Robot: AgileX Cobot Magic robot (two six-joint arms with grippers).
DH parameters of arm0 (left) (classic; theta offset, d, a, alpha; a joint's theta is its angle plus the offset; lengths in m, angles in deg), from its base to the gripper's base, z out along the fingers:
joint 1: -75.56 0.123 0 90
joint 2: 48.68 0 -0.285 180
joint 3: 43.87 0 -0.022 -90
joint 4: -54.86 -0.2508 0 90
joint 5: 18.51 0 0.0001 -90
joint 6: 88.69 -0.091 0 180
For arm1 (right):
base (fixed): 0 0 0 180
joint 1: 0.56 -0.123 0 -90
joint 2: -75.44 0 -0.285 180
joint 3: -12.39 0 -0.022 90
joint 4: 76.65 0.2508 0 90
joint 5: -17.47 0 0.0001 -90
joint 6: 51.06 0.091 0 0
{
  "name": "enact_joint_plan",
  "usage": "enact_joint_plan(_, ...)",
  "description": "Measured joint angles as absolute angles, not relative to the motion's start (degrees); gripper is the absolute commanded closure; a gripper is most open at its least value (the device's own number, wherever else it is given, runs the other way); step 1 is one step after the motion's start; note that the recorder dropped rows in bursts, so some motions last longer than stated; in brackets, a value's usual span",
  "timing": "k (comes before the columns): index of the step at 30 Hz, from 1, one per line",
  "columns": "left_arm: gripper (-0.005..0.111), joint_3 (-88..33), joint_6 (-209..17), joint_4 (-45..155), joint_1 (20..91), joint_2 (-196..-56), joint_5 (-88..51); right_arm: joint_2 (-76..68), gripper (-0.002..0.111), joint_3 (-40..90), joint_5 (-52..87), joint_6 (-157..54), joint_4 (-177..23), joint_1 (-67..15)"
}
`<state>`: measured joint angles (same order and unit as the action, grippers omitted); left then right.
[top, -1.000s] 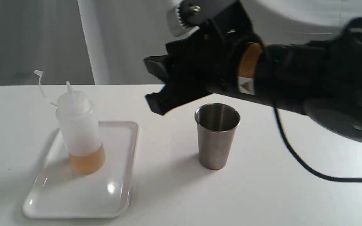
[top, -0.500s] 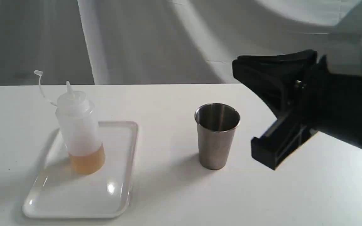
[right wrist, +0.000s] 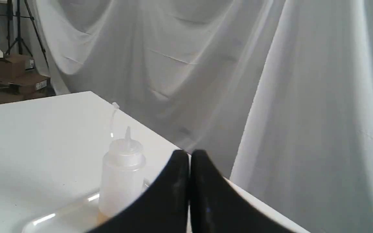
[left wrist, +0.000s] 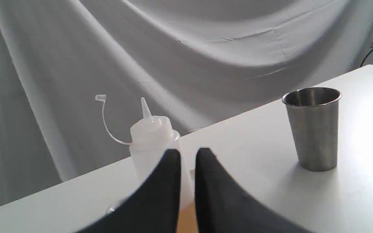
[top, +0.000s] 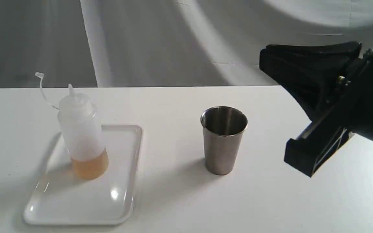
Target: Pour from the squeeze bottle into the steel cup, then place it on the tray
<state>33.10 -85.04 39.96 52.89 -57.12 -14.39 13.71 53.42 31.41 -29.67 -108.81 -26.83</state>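
The squeeze bottle (top: 81, 129) stands upright in the middle of the white tray (top: 121, 181) on the left, with amber liquid at its bottom and its cap strap hanging free. To its right on the table, the steel cup (top: 223, 142) stands upright and alone. My right gripper (top: 264, 60) hovers right of the cup, above the table. In the right wrist view its tips (right wrist: 189, 157) are pressed together, empty, with the bottle (right wrist: 121, 174) beyond. My left gripper (left wrist: 188, 155) shows only a narrow slit and holds nothing. It sits in front of the bottle (left wrist: 154, 142), with the cup (left wrist: 314, 129) off to the side.
The white table (top: 173, 200) is backed by a grey draped cloth (top: 141, 38). Beyond the table edge in the right wrist view are cardboard boxes (right wrist: 8, 64) and a tripod (right wrist: 18, 29).
My right arm has drawn back to the right, from above and left of the cup to the right edge of the exterior view. Bottle, tray and cup have stayed put.
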Motion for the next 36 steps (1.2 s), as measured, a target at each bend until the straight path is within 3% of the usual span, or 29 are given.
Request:
enact_joint_plan(7, 0.098, 33.1, -85.0, 40.0, 52.9, -57.1, -14.3, 18.0, 0.108, 53.5, 29.8, -29.7, -108.2, -27.3)
enact_joint_plan(13, 0.098, 33.1, -85.0, 40.0, 52.9, -57.1, -14.3, 27.9, 0.108, 54.1, 19.0, -29.7, -108.2, -26.4)
enact_joint_plan(24, 0.098, 33.1, -85.0, 40.0, 52.9, -57.1, -14.3, 46.7, 0.108, 75.1, 29.8, -29.7, -97.0, -6.6)
enact_joint_plan(36, 0.098, 33.1, -85.0, 40.0, 52.9, -57.1, -14.3, 58.1, 0.108, 84.4, 32.8, -29.7, -86.6, -3.6)
